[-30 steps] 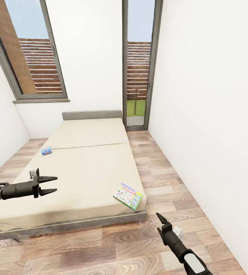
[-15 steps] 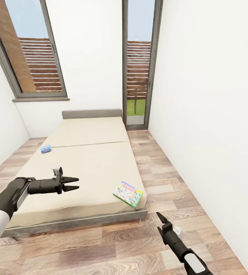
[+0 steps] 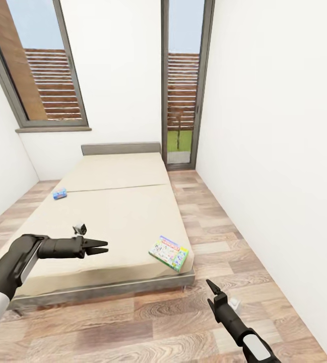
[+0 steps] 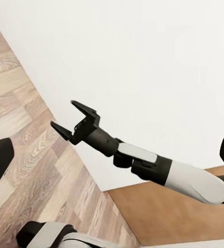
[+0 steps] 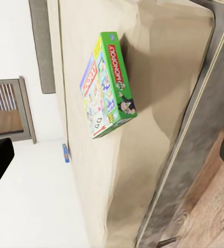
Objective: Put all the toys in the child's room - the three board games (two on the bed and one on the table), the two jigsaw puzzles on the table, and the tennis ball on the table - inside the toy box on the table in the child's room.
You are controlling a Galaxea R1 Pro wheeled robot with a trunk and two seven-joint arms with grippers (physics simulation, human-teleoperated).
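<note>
The left gripper (image 3: 102,247) hovered over the near left part of the bed (image 3: 118,222), its two dark fingers spread a little way apart with a clear gap between them, nothing held and nothing touched. Its arm reached in from the left edge of the head view, roughly level above the beige mattress.

The right gripper (image 3: 209,288) hung low over the wood-plank floor (image 3: 218,227), just off the bed's near right corner. In the head view both pointed fingers could be told apart, and the left wrist view caught the same gripper (image 4: 73,118) from the side, and there its fingers stood plainly parted, with empty space between them and nothing in its grasp.

The green-and-white board game (image 3: 169,252) lay flat on the mattress at the near right corner of the bed, close to the edge and turned at an angle to it. In the right wrist view the same box (image 5: 106,93) read "MONOPOLY" along its green side, resting on the mattress near the grey frame. It lay between the two grippers, apart from both.

The small blue board game (image 3: 59,193) sat farther back on the left edge of the bed, well apart from the green one and beyond the left gripper.
</note>
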